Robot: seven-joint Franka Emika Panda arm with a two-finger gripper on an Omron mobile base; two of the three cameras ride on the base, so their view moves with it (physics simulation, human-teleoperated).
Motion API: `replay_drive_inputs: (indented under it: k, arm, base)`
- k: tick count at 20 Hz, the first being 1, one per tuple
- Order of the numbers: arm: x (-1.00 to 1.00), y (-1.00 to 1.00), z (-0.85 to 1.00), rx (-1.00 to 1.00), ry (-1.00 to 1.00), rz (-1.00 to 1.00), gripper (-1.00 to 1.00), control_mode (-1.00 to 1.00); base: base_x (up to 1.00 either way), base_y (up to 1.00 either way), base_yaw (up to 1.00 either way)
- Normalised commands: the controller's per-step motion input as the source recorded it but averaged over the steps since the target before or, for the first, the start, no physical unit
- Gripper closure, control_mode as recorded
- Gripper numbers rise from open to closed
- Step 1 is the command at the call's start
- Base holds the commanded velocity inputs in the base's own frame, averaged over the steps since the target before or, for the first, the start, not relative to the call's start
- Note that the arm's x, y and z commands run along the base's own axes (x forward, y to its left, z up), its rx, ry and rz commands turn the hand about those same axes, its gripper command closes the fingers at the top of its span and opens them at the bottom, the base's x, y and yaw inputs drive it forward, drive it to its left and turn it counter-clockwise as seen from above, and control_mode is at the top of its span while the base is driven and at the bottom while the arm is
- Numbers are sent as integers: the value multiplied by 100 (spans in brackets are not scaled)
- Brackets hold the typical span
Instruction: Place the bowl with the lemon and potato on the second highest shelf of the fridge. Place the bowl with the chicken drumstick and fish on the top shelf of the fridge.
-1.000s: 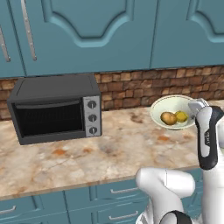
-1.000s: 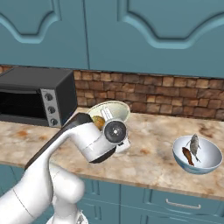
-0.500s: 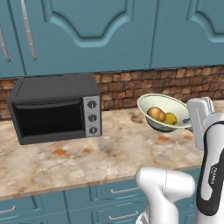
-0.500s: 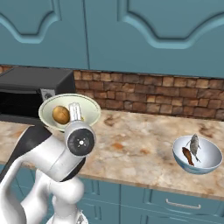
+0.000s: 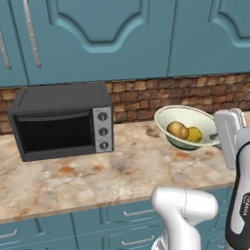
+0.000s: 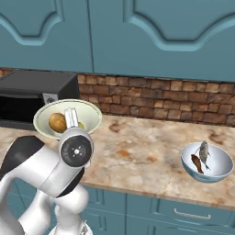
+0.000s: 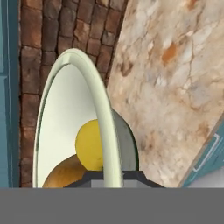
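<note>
The gripper [image 7: 107, 175] is clamped on the rim of the cream bowl [image 5: 188, 126], with one finger on each side of the rim in the hand view. The bowl is held in the air above the marble counter [image 5: 97, 171], tilted a little. Inside it the potato [image 5: 177, 130] and the lemon [image 5: 195, 134] lie touching each other. To the left of the bowl, a dark toaster oven [image 5: 61, 119] stands against the brick wall [image 6: 160, 98]. Far to the right on the counter sits a blue-grey bowl [image 6: 206, 161] with the fish [image 6: 204, 150] and the chicken drumstick [image 6: 196, 163] inside.
</note>
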Motion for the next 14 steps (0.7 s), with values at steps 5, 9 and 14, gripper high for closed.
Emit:
replay_drive_inputs:
  k: [5, 9, 14]
  arm:
    - [-13, 0, 0, 0, 0, 0, 100, 100]
    - [0, 0, 0, 0, 0, 0, 100, 100]
    - [0, 0, 0, 0, 0, 0, 100, 100]
  base:
    - [-18, 1, 0]
    - [-92, 29, 8]
    - [-42, 76, 20]
